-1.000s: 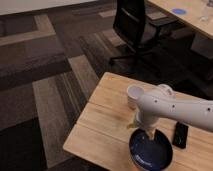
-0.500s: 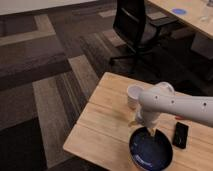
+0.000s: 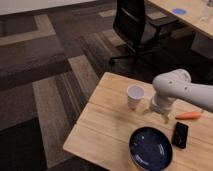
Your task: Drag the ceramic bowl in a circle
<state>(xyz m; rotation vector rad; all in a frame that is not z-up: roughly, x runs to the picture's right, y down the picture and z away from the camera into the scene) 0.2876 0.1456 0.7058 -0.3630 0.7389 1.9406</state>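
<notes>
Dark-blue and glossy, the ceramic bowl (image 3: 151,148) sits near the front edge of the wooden table (image 3: 102,125). The gripper (image 3: 159,114) hangs above the tabletop behind the bowl, beside a white cup (image 3: 135,96). A black phone (image 3: 180,134) and a carrot (image 3: 188,115) lie right of it.

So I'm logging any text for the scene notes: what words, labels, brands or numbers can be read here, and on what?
None can be read.
ceramic bowl: plain dark blue, no marking.
white cup: blank.
black device: nothing legible on it.
carrot: none.
robot arm: white shell, no label visible; its tool hangs above the table beside the cup.
</notes>
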